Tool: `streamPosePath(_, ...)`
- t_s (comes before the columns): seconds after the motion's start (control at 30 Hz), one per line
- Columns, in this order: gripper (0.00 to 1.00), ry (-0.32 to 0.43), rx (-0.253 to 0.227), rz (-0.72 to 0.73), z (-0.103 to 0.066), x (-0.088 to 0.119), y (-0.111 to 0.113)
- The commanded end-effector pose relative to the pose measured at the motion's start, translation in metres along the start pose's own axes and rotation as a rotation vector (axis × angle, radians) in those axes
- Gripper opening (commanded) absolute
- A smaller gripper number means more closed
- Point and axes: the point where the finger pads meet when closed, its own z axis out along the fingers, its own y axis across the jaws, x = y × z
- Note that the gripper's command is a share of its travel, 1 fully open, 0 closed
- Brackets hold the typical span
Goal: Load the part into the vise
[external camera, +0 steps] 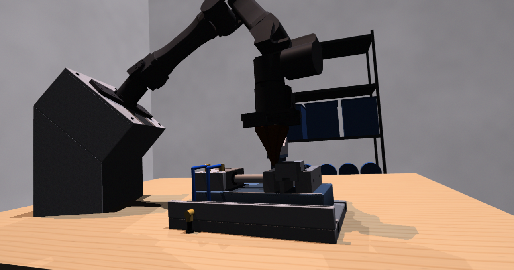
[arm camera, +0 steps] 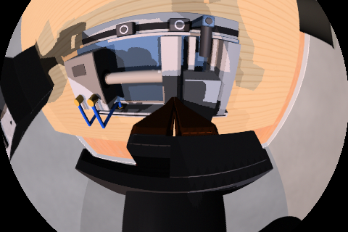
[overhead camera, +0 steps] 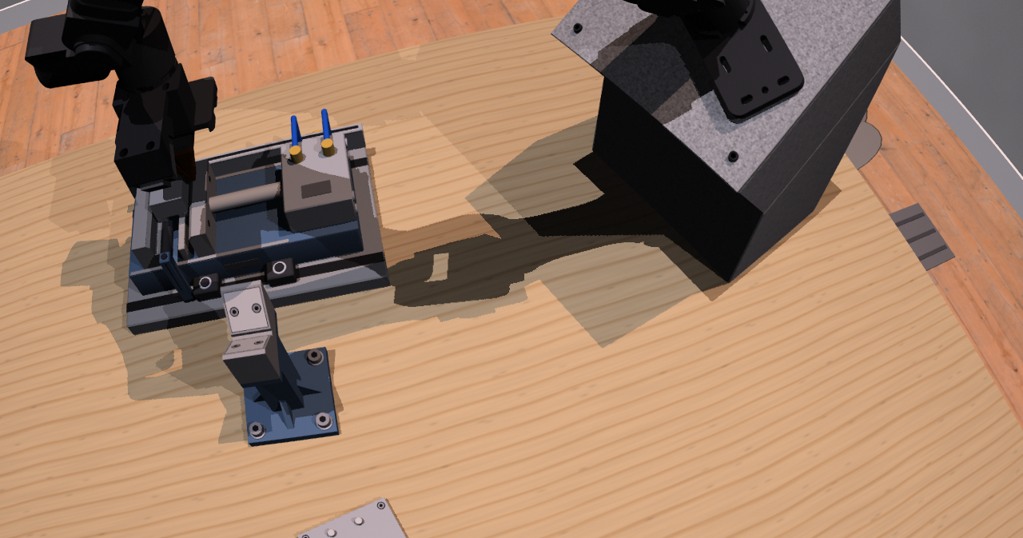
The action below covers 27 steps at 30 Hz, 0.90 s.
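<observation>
The grey part (overhead camera: 169,205) (external camera: 289,168) (arm camera: 202,88) lies in the open vise (overhead camera: 300,266) (external camera: 251,214), between the moving jaw (overhead camera: 201,223) (arm camera: 171,54) on the cylinder rod (overhead camera: 243,196) (arm camera: 133,77) and the fixed jaw (overhead camera: 145,237) (external camera: 311,177). Its top stands a little above the jaws. I cannot tell which way its slot faces. The work stop (overhead camera: 174,271) (arm camera: 208,35) is at the near end of the gap. My gripper (external camera: 274,161) (arm camera: 174,101) (overhead camera: 183,173) is shut and empty, pointing straight down, its tips at the part's far end by the moving jaw.
The V-block (overhead camera: 250,334) stands on its blue base (overhead camera: 314,420) in front of the vise. A corner of the infeed plate (overhead camera: 357,524) shows at the bottom edge, with nothing on it. The arm's black pedestal (overhead camera: 743,141) (external camera: 86,149) stands at the right.
</observation>
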Motion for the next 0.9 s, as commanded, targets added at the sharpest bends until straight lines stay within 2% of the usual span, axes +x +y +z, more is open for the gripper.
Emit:
streamPosePath(0.0,0.00,0.002,0.007,0.006,-0.0025,0.0005,-0.0007)
streamPosePath(0.87,0.00,0.004,0.008,0.010,-0.0043,0.0024,-0.0007)
